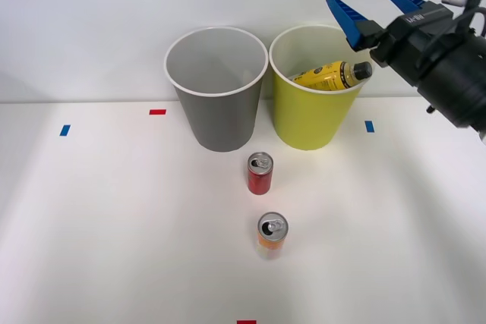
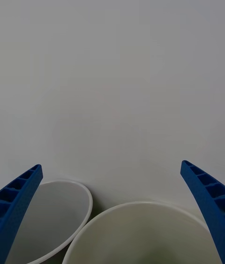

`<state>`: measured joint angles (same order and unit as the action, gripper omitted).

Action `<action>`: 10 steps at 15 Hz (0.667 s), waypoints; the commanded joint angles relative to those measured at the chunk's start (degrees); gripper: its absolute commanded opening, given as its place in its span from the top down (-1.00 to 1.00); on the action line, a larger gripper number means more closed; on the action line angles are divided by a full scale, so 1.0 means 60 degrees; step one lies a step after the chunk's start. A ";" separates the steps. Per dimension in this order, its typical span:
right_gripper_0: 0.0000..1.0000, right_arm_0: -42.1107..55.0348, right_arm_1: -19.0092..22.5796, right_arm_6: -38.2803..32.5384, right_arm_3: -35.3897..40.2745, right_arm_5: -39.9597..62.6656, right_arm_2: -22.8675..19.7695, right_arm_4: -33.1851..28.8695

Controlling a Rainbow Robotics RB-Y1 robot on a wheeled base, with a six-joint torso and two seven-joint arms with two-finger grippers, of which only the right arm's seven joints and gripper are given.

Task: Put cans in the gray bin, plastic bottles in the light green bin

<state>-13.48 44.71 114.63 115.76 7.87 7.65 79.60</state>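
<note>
A: Gripper (image 1: 366, 4) status?

B: Spread wide, holding nothing, above the green bin (image 1: 311, 119). A yellow bottle (image 1: 332, 75) lies tilted inside it.

A: Cans?

B: Red can (image 1: 260, 173) and orange can (image 1: 272, 235) stand upright mid-table, in front of the gray bin (image 1: 220, 115), just apart from each other. Likely light, rigid, smooth; best gripped across the body, below the top.

A: View differences?

B: The wrist view looks down at both bins' rims between the fingers (image 2: 18, 203); the front view adds the cans and the bottle.
</note>
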 commanded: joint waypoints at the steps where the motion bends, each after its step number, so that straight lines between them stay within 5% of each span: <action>1: -1.00 0.2291 0.0400 0.0025 0.1991 -0.1004 -0.0718 0.0005; 6: -1.00 0.6290 0.0487 0.0245 0.4335 -0.2264 -0.1685 -0.0200; 10: -1.00 0.8561 0.0121 0.0406 0.4730 -0.3626 -0.1772 -0.1020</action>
<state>34.06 46.55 116.74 143.45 -11.24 -2.69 76.99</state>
